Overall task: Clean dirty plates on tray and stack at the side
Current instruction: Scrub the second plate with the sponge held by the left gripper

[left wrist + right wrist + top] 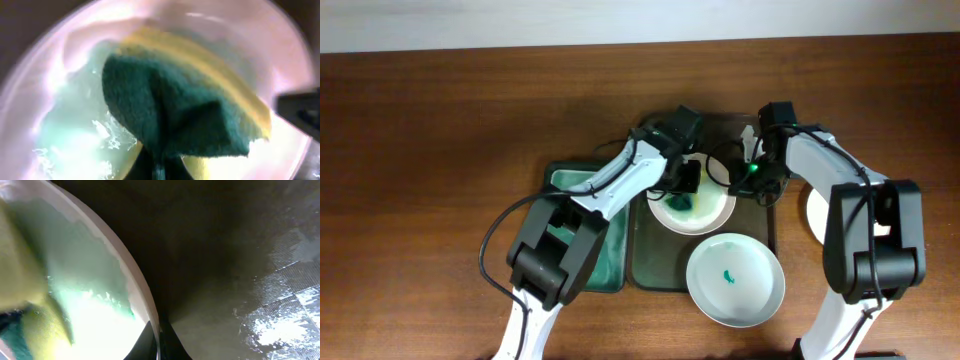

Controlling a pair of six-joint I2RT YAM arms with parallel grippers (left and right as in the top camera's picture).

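A white plate [692, 205] smeared with wet teal-green lies at the back of the dark olive tray [650, 270]. My left gripper [688, 180] is shut on a green-and-yellow sponge [185, 110] and presses it onto this plate [50, 125]. My right gripper [752, 178] is shut on the plate's right rim [135, 295], one finger on each side [159, 340]. A second plate [735, 280] with a small teal smear lies at the tray's front right corner. A third plate [813, 215] lies on the table to the right, mostly hidden by my right arm.
A deep green tub [610, 270] stands against the tray's left side, partly under my left arm. The bare tray floor [225, 255] looks wet in the right wrist view. Brown table surrounds everything; a light wall runs along the back edge.
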